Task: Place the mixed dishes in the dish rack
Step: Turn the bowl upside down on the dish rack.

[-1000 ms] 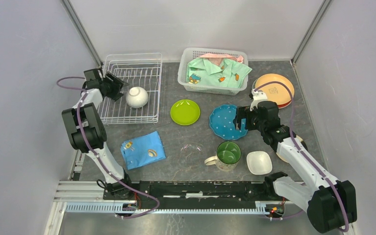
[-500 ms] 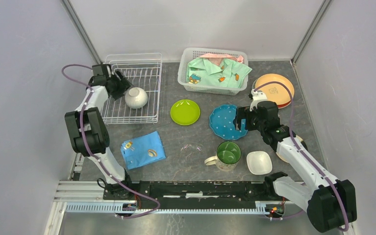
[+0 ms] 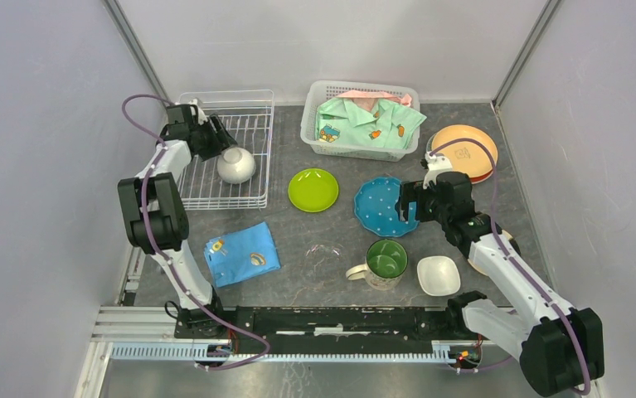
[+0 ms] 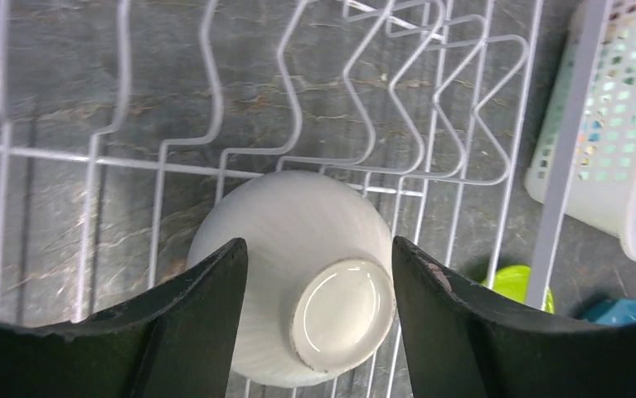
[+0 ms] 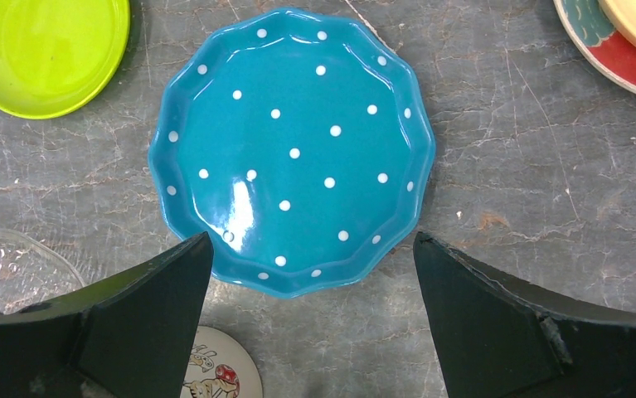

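The left wrist view shows what the top view cannot: the white bowl [image 4: 281, 224] lies base-up on the wires of the dish rack [image 3: 248, 133], with the open left gripper [image 4: 318, 249] straddling it; whether the fingers touch it I cannot tell. The right wrist view shows the right gripper [image 5: 312, 240] spread wide above the blue dotted plate [image 5: 293, 149] on the bench [image 5: 505, 191], the lime-green plate [image 5: 45, 54] to its left. Since a second ago the left arm has swung toward the rack's far side and the bowl has shifted slightly right; the right arm is unchanged. The latticed basket [image 3: 322, 137] at the far side holds green clothing [image 3: 368, 123].
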